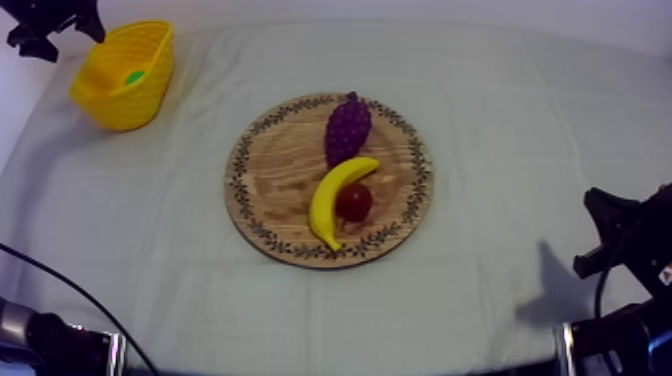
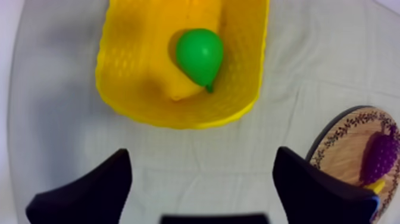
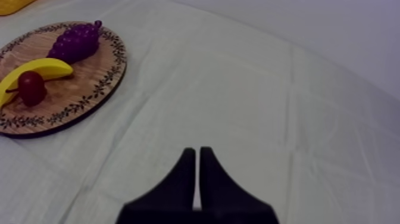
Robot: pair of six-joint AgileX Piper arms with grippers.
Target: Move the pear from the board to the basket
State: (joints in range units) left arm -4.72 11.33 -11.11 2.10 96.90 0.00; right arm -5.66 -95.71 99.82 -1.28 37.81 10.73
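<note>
A green pear (image 2: 200, 55) lies inside the yellow basket (image 2: 125, 89), which stands at the table's far left (image 1: 150, 95); a patch of the pear's green (image 1: 134, 76) shows inside it from above. My left gripper (image 2: 202, 179) hangs open above the cloth just beside the basket, nothing between its fingers (image 2: 89, 193); in the top view it sits at the upper left (image 1: 55, 25). The round wooden board (image 1: 270, 170) lies mid-table. My right gripper (image 3: 197, 164) is shut on nothing, low at the right (image 1: 615, 235).
On the board lie a bunch of grapes (image 1: 347, 127), a banana (image 1: 335, 197) and a small red fruit (image 1: 353, 202). The same three appear in the right wrist view: grapes (image 3: 76, 42), banana (image 3: 36, 70), red fruit (image 3: 31, 87).
</note>
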